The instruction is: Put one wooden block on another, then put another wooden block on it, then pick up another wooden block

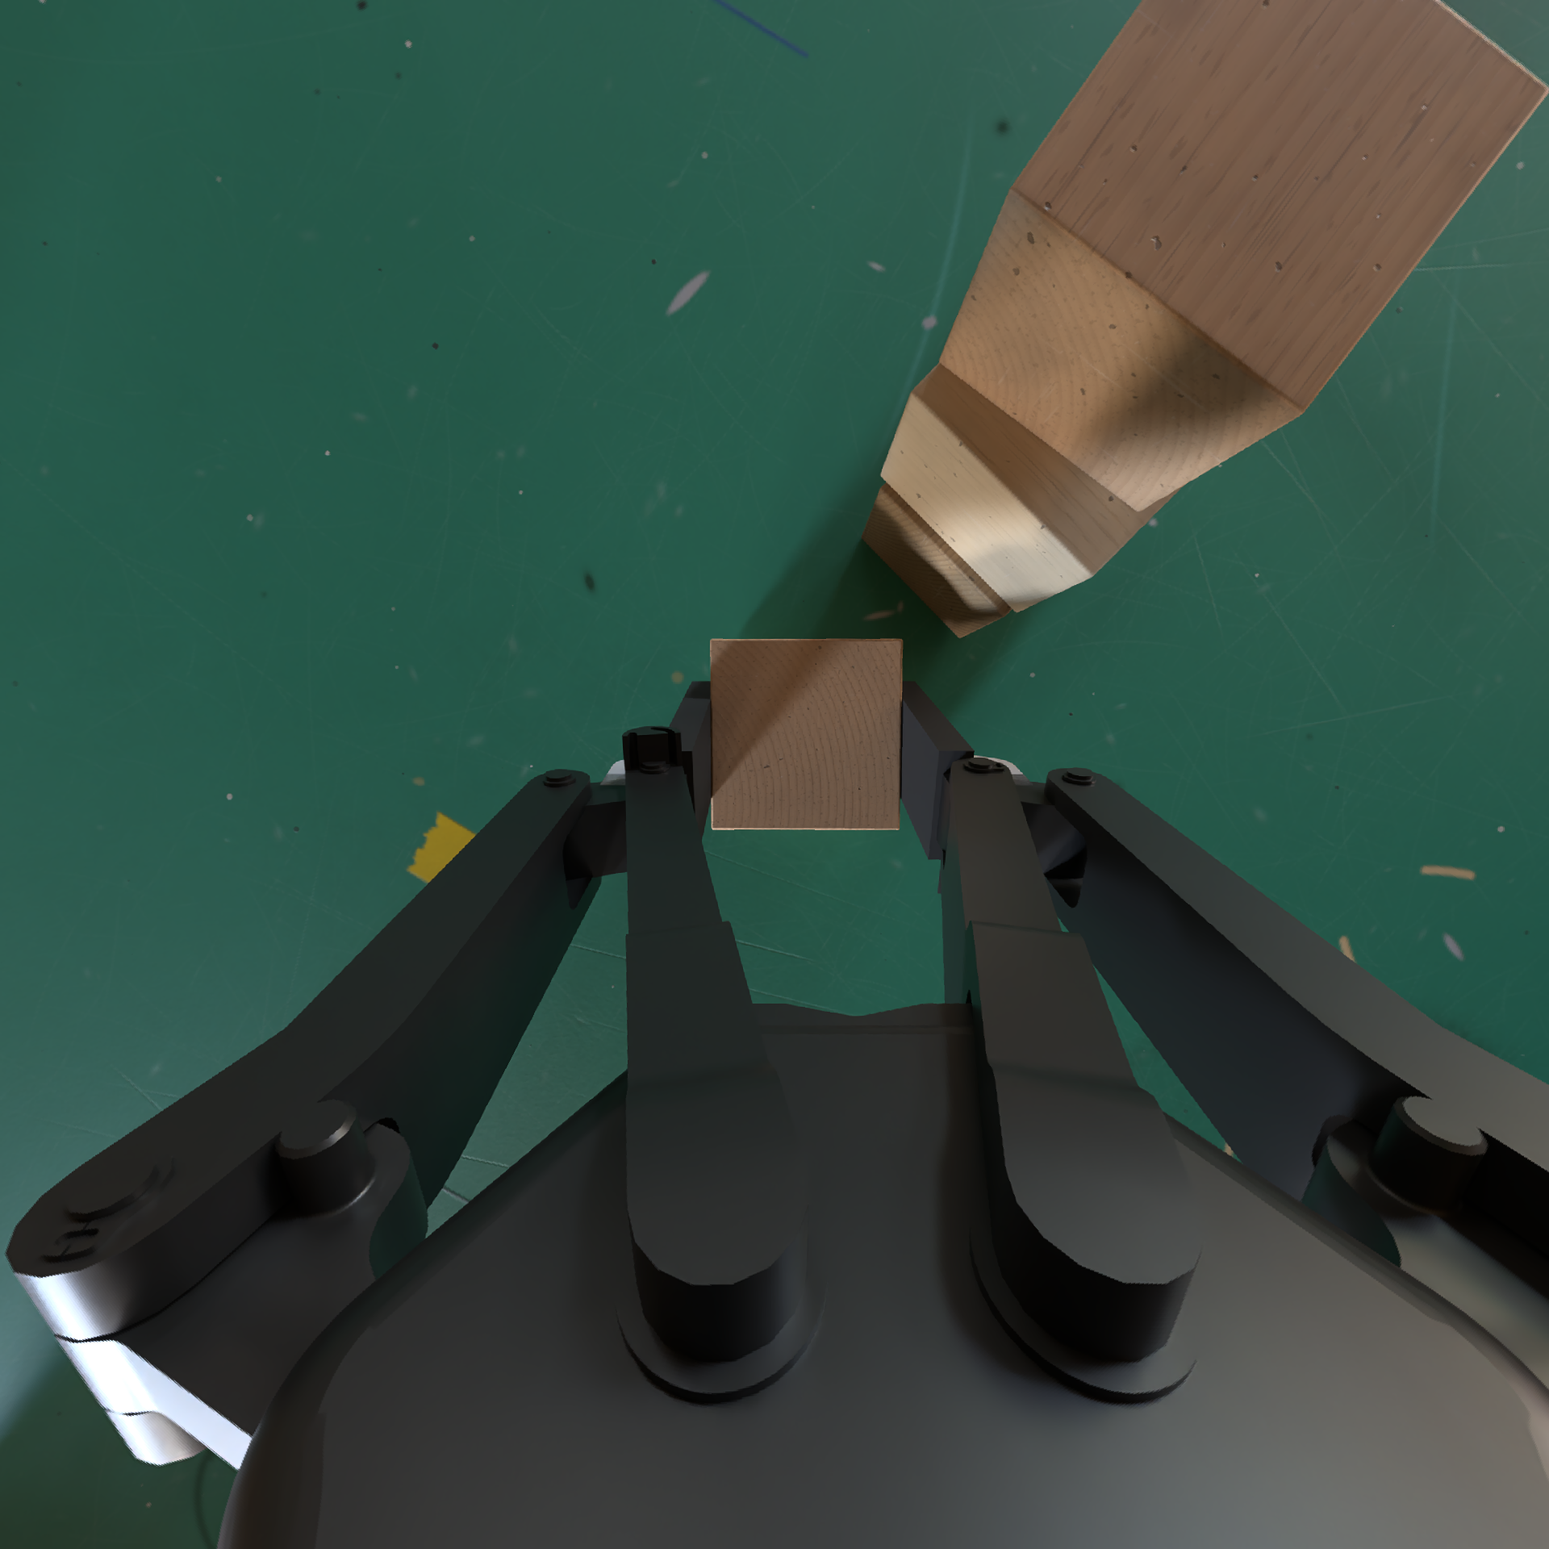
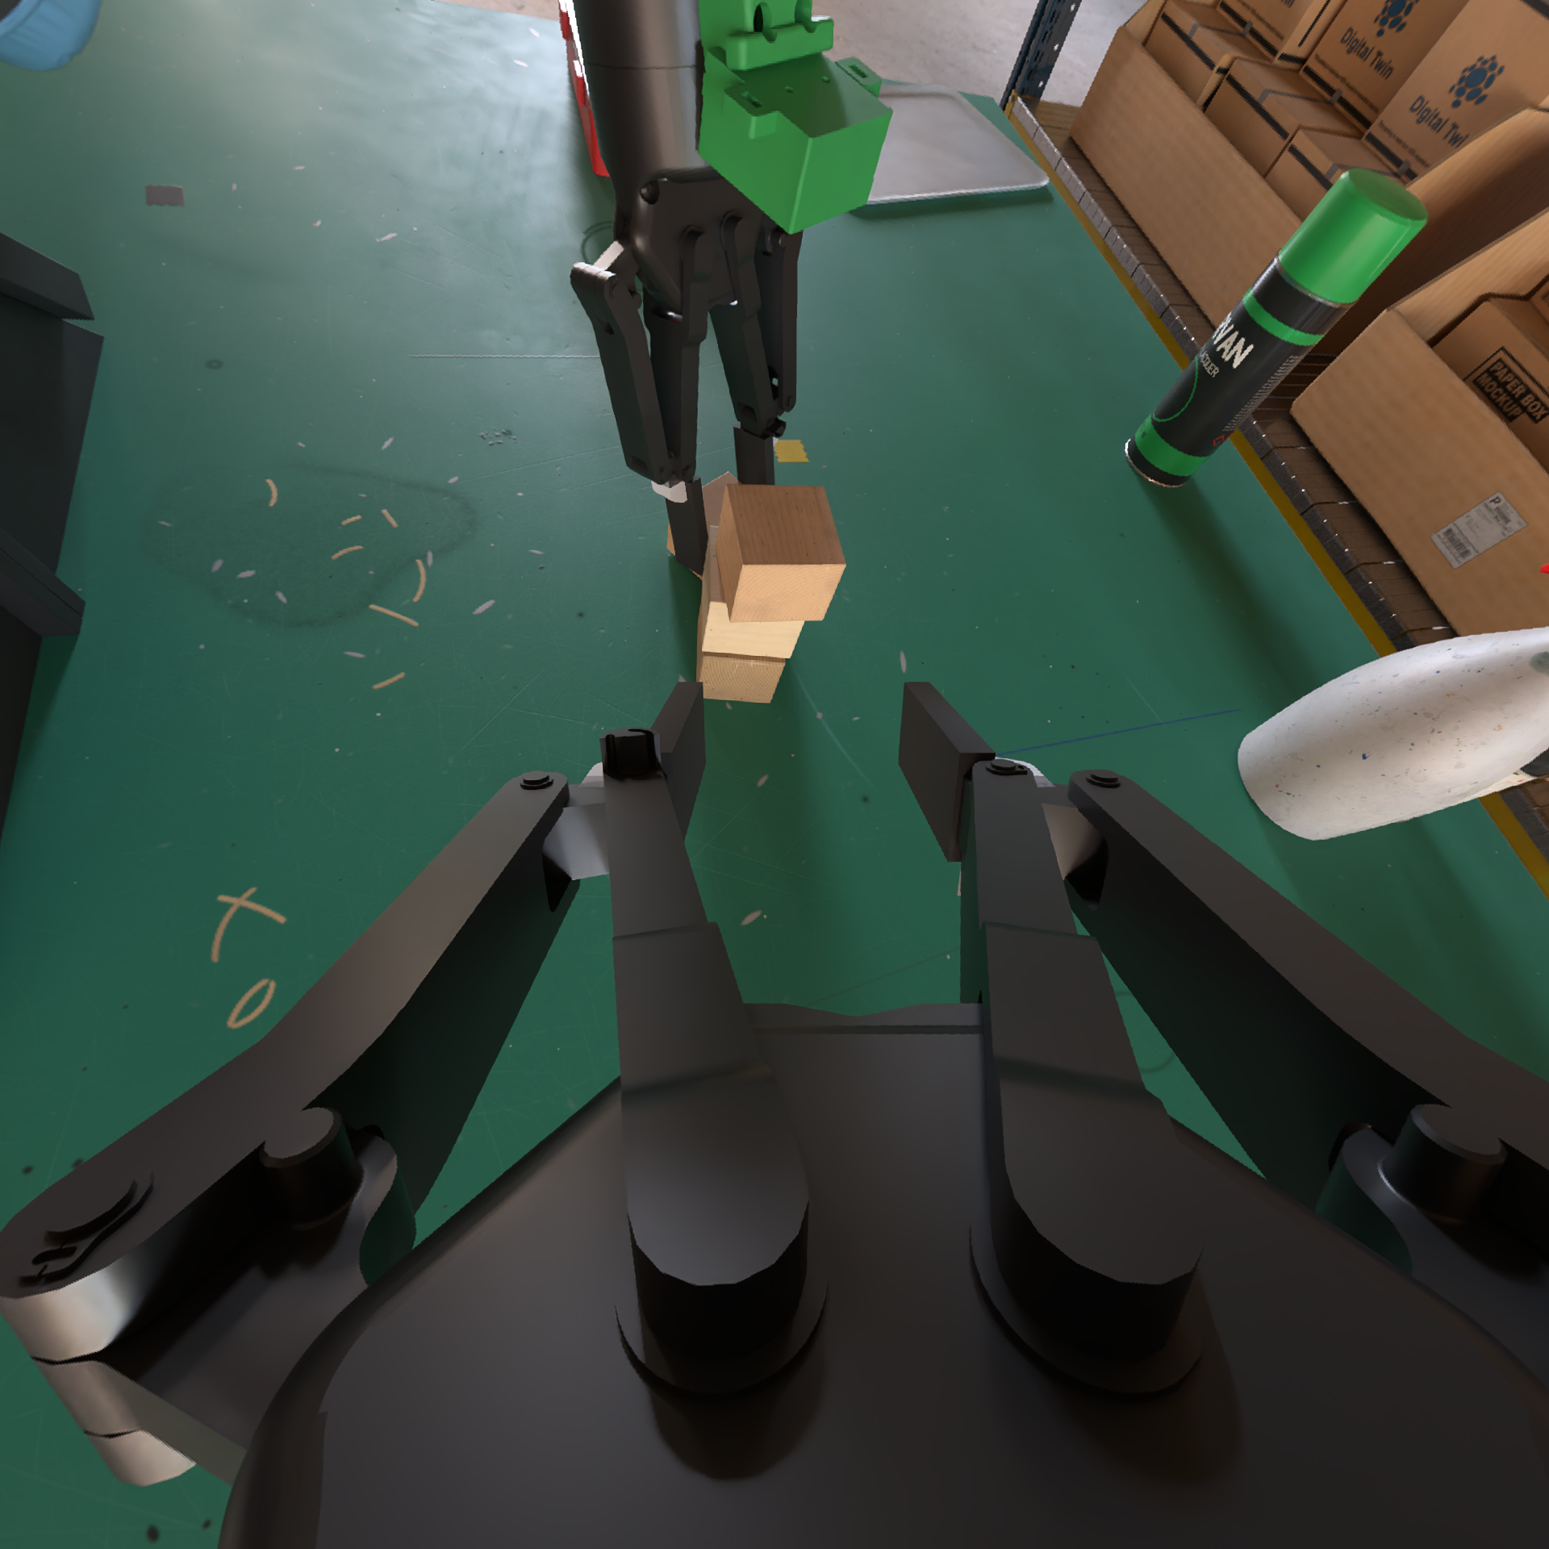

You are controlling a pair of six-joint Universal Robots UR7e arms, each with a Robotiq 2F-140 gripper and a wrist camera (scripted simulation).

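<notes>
In the left wrist view my left gripper (image 1: 805, 700) is shut on a small wooden block (image 1: 805, 738), one finger on each side. A stack of three wooden blocks (image 1: 1173, 293) stands just beyond it to the right, slightly twisted. In the right wrist view the stack (image 2: 767, 587) stands straight ahead of my right gripper (image 2: 802, 700), which is open, empty and a short way in front of it. The left gripper (image 2: 721, 511) shows behind the stack, holding its block (image 2: 712, 494) close to the green mat (image 2: 335, 335); I cannot tell if the block touches it.
A green-capped spray can (image 2: 1257, 335) stands at the right near the mat's edge, with cardboard boxes (image 2: 1425, 126) behind it. A white speckled bottle (image 2: 1408, 738) stands at the right. A grey tray (image 2: 947, 151) sits at the back. A dark block (image 2: 42, 419) stands at the left.
</notes>
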